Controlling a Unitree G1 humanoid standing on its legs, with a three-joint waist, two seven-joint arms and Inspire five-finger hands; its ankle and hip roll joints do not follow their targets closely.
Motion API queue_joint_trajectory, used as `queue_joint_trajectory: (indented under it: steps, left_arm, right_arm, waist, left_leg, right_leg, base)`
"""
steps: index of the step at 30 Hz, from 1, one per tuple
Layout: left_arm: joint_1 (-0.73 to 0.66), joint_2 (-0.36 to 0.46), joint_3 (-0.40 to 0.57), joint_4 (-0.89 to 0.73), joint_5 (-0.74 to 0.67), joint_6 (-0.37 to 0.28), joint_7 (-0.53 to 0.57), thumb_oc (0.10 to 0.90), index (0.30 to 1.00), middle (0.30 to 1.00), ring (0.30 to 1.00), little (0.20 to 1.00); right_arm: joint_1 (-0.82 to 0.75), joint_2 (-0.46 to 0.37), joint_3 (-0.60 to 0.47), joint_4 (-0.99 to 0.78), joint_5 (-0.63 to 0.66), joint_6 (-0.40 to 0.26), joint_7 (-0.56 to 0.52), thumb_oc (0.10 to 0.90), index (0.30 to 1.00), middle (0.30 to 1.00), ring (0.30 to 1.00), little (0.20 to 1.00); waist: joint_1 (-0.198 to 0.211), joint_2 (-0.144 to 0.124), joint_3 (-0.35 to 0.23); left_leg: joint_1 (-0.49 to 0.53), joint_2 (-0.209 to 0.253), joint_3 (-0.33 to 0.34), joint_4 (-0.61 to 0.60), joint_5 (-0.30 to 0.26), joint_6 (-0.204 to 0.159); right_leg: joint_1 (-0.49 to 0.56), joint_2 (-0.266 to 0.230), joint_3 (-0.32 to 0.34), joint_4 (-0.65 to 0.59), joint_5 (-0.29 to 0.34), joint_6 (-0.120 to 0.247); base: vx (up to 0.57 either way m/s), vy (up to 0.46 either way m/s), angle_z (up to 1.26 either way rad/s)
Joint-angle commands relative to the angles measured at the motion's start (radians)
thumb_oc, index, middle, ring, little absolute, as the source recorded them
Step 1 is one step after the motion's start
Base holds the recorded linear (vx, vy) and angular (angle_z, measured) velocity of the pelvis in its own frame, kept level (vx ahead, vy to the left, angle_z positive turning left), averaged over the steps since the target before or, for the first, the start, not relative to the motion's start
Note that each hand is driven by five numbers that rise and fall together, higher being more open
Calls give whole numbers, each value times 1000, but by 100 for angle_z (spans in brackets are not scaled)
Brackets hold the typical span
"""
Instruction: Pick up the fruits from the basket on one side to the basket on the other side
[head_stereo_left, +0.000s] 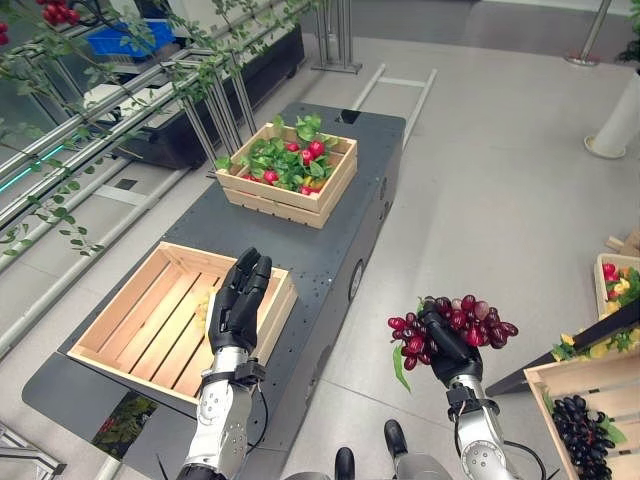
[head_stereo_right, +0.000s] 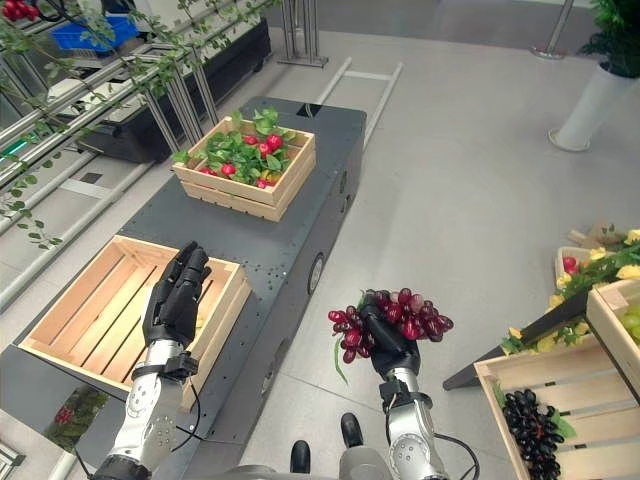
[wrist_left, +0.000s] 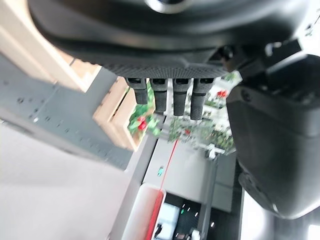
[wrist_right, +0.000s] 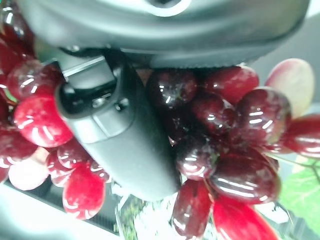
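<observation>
- The right robot hand (head_stereo_left: 447, 345) is curled round a bunch of red grapes (head_stereo_left: 455, 325), its thumb (wrist_right: 117, 135) pressed across the berries. It holds them up over the floor (head_stereo_left: 480, 180), between the bench (head_stereo_left: 320, 250) and the crates on the robot's right.
- The left robot hand (head_stereo_left: 238, 300) has its fingers (wrist_left: 172, 97) straight and held together, grasping nothing, above the right side of the wooden crate (head_stereo_left: 130, 320) at the close end of the bench.
- Further along the dark bench stands a second wooden crate (head_stereo_left: 290, 170) filled with green leaves and small red fruits.
- On the right, a low crate holds dark grapes (head_stereo_left: 585, 430); beyond it another crate (head_stereo_left: 620, 285) holds red and yellow fruits.
- Metal rails with trailing leafy vines (head_stereo_left: 100, 90) run along the left side of the bench.
</observation>
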Motion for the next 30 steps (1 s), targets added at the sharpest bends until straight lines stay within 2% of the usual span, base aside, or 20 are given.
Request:
queue_joint_trajectory:
  steps: [1,3,4,5,6,7,8,10,11,14,18,22,27,28,30]
  left_arm:
    - [-46,51,41,-93,31,-128,-15,800,900,900,900,900]
    - [-35,64,46,-101,41,-118,-19,800,900,900,900,900]
    - [-39,68,37,-100,49,-107,-7,800,900,900,900,900]
    - [-40,68,35,-98,52,-106,-3,800,900,900,900,900]
    - [-41,67,25,-89,69,-103,21,800,900,900,900,900]
    - [-41,63,23,-81,67,-101,31,800,900,900,900,900]
    - [-38,54,20,-67,45,-87,36,800,900,900,900,900]
    - [-30,45,16,-48,42,-72,48,800,900,900,900,900]
    - [-24,36,8,-29,49,-64,64,800,900,900,900,900]
    - [-30,24,-25,2,62,-44,79,800,900,900,900,900]
    - [-31,10,-57,14,52,-20,46,800,900,900,900,900]
    - [-25,1,-66,28,21,-14,50,800,900,900,900,900]
    - [-17,-18,-88,44,-6,26,50,800,900,900,900,900]
    - [-6,-31,-95,50,-19,28,42,800,900,900,900,900]
    - [1,-35,-103,53,-24,24,44,800,900,900,900,900]
  right_arm:
    - [-91,26,-17,-98,-6,30,53,400,300,300,300,300]
    - [-80,31,-6,-97,-15,35,48,400,300,300,300,300]
    - [-77,29,5,-92,-16,36,42,400,300,300,300,300]
    - [-77,28,8,-89,-19,35,42,400,300,300,300,300]
    - [-80,26,22,-71,-25,33,50,400,300,300,300,300]
    - [-85,27,30,-54,-23,32,59,400,300,300,300,300]
    - [-93,32,43,-35,-15,28,63,400,300,300,300,300]
    - [-101,44,59,-8,2,17,68,400,300,300,300,300]
    - [-110,49,74,10,7,9,70,400,300,300,300,300]
    - [-139,36,86,13,35,0,38,400,300,300,300,300]
    - [-123,22,57,16,56,11,-10,400,300,300,300,300]
    - [-92,30,28,25,70,14,-3,400,300,300,300,300]
    - [-59,39,4,32,94,5,-28,400,300,300,300,300]
    - [-52,38,1,18,89,1,-38,400,300,300,300,300]
    - [-48,36,1,15,83,-3,-37,400,300,300,300,300]
  waist:
    - [9,20,-3]
    - [9,36,-2]
    - [12,45,-9]
    - [14,46,-10]
    - [27,44,-17]
    - [37,41,-20]
    - [57,33,-27]
    - [86,15,-44]
    - [108,2,-62]
    - [93,-14,-70]
    - [67,-17,-78]
    - [39,-14,-83]
    - [4,-12,-87]
    - [-9,-25,-79]
    - [-12,-41,-66]
  left_leg:
    - [32,13,23,49,-181,-47]
    - [33,27,43,38,-172,-37]
    - [21,39,58,46,-172,-28]
    - [17,41,61,50,-173,-26]
    - [15,43,66,62,-190,-21]
    - [9,47,75,72,-194,-20]
    - [-4,56,89,87,-197,-24]
    - [-18,70,114,94,-193,-40]
    - [-28,90,154,81,-176,-66]
    - [-39,119,191,43,-130,-104]
    - [-37,133,204,32,-121,-115]
    - [-13,140,217,2,-117,-122]
    - [-12,145,207,4,-116,-128]
    - [-50,157,214,123,-152,-132]
    - [-102,171,228,255,-191,-133]
  right_leg:
    - [-46,-27,-233,153,21,29]
    - [-51,-42,-240,282,-31,9]
    - [-45,-64,-256,406,-96,-17]
    - [-43,-69,-261,421,-108,-22]
    - [-15,-102,-288,523,-164,-27]
    - [-4,-118,-305,544,-181,-32]
    - [29,-136,-331,524,-203,-36]
    - [131,-136,-384,406,-239,-37]
    - [203,-118,-425,248,-250,-35]
    - [212,-54,-372,102,-233,-27]
    - [217,-35,-359,47,-216,-39]
    - [213,-17,-348,1,-194,-45]
    - [194,26,-288,-3,-199,-67]
    - [182,31,-263,14,-203,-83]
    - [175,23,-259,30,-201,-95]
  base:
    - [-161,97,-133]
    - [-179,72,-128]
    - [-154,32,-63]
    - [-99,11,-58]
    - [-33,-32,-31]
    - [-32,-114,-36]
    - [-35,-209,-22]
    - [-29,-294,-46]
    - [-53,-312,-74]
    - [-48,-221,-104]
    - [-6,-123,-41]
    - [-17,-109,-25]
    - [1,-147,-15]
    - [-28,-146,-9]
    - [-44,-144,-12]
